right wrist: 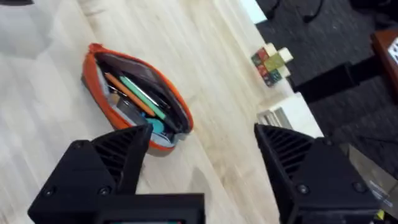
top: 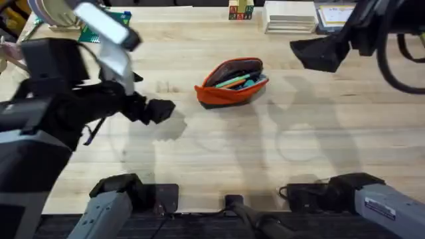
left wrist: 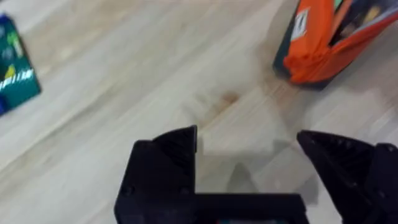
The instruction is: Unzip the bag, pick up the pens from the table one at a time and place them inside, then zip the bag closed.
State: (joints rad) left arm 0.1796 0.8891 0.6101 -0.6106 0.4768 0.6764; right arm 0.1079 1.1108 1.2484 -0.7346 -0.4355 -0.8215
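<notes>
- Two pens (right wrist: 138,94), green and orange, are seen inside the unzipped bag (top: 232,82), which lies mid-counter (top: 219,153).
- Left claw (top: 159,110) is held wide and empty, left of the bag, well apart.
- Right claw (top: 319,53) is spread wide, empty, raised right of the bag.

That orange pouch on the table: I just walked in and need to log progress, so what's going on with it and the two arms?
The bag lies unzipped in the middle of the table, with the green pen and orange pen already inside it. Neither arm is touching it. The left gripper hangs open over bare wood to the bag's left, and the right gripper is open and raised off to its right. What seems left is zipping the bag closed.
</notes>
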